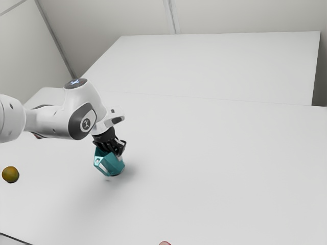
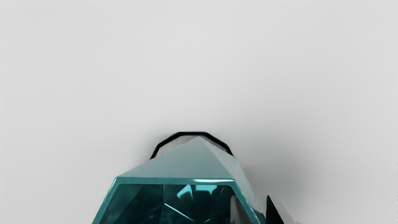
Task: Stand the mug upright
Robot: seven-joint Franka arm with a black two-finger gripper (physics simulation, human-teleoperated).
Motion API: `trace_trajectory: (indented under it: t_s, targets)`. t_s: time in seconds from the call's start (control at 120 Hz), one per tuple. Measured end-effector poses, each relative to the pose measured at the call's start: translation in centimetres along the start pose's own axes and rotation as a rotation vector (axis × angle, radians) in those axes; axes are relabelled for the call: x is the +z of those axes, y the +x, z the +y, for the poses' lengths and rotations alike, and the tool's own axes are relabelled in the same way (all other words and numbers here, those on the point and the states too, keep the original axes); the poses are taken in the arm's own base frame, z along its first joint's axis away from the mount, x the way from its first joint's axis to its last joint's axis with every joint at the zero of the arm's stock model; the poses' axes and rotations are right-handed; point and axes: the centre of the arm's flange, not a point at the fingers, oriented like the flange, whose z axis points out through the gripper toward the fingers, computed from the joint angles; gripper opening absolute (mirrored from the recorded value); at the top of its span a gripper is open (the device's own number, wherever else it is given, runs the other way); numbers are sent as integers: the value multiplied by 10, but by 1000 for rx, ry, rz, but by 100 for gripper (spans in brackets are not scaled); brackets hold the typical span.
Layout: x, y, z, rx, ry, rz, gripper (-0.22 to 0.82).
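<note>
1. Your mug (image 1: pixel 115 166) is under the gripper (image 1: pixel 118 152), tipped and not straight up. You can't tell if it touches the table (image 1: pixel 214 168).
2. Its long line runs on a slant, from the open mouth near the hand down to the low end, which leans to the exterior view's right.
3. Your gripper pinches the mug's wall: one finger (image 2: pixel 240 213) is inside the mouth, and the other finger (image 2: pixel 281 211) is outside.
4. On the arm (image 1: pixel 47 121), up and to the exterior view's left of the mug, you see round dark badges (image 1: pixel 86 124) with pale marks, too small to read.
5. The wrist view shows you the mug's shiny blue-green inside and a thin dark curved band (image 2: pixel 192 133) poking out past its side.
6. The exterior view shows you a brownish-yellow ball (image 1: pixel 10 174) to its left of the mug, and a bit of a reddish thing (image 1: pixel 164 243) nearer the camera than the mug.
</note>
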Motion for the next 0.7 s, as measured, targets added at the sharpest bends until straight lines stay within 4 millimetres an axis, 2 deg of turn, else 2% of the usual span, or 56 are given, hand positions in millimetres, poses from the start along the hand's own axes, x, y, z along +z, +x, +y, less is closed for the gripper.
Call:
trace_trajectory:
  t_s: [0.408,0.7]
  targets:
    - [-18,2,4,30,16,41,29]
    - [-40,1,15,51,23,81,46]
